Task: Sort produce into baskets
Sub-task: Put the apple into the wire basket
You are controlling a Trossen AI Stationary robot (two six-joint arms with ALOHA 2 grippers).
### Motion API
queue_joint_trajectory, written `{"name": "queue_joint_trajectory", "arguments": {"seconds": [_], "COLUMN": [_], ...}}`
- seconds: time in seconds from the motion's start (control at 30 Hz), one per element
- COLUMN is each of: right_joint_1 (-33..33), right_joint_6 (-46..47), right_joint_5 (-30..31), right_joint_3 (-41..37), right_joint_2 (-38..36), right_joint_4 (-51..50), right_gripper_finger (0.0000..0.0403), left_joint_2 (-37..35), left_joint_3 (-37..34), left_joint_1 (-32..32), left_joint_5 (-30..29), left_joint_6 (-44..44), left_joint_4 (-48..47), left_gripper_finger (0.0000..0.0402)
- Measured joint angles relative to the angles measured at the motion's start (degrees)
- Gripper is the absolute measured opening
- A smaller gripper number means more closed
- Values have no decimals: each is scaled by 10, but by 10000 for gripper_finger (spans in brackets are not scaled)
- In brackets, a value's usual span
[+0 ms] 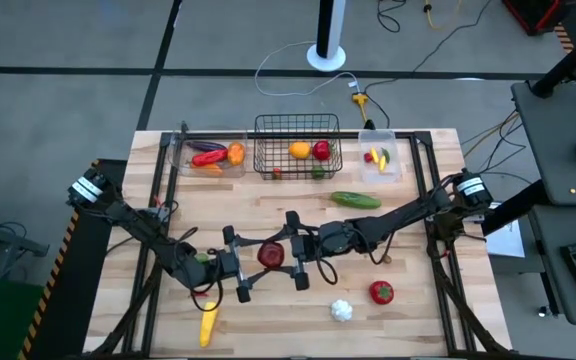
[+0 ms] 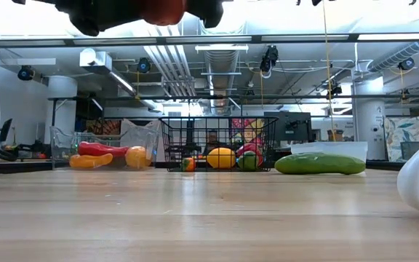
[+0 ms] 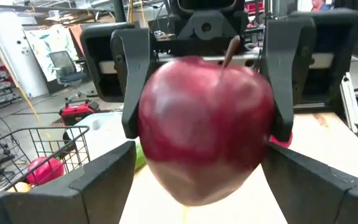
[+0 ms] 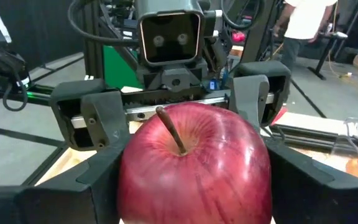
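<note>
A red apple [image 1: 271, 254] with a brown stem hangs above the middle of the table, between my two grippers. My right gripper [image 1: 286, 252] reaches in level from the table's right and is part open around the apple. My left gripper [image 1: 256, 258] reaches in level from the left. It is open, with a finger on either side of the apple's left half. At the far edge stand a black wire basket [image 1: 298, 150], a wide clear bin [image 1: 208, 152] and a small clear bin [image 1: 380, 158], each with produce inside. My right gripper has the apple's near and far sides [image 4: 129, 180] between its two fingers [image 4: 101, 171], on the half that faces the table's right. The fingers come level from the right. The apple is lifted clear of the table, stem [image 4: 171, 129] up.
Loose on the table lie a green cucumber [image 1: 356, 200] in front of the small bin, a red tomato [image 1: 381, 292], white garlic [image 1: 341, 310] and a yellow piece [image 1: 208, 325] near the front edge. A green piece [image 1: 201, 258] lies under my left arm.
</note>
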Motion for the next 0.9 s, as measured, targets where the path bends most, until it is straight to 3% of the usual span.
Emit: {"name": "queue_joint_trajectory", "arguments": {"seconds": [0.47,0.9], "right_joint_1": [-21,-99], "right_joint_6": [47,104], "right_joint_5": [2,3], "right_joint_3": [2,2], "right_joint_2": [-35,-93], "right_joint_4": [-89,-269], "right_gripper_finger": [292,292], "left_joint_2": [0,0], "left_joint_3": [-2,-4], "left_joint_1": [0,0], "left_joint_5": [-25,-27], "left_joint_6": [-45,-78], "left_joint_4": [-55,-82], "left_gripper_finger": [324,323]}}
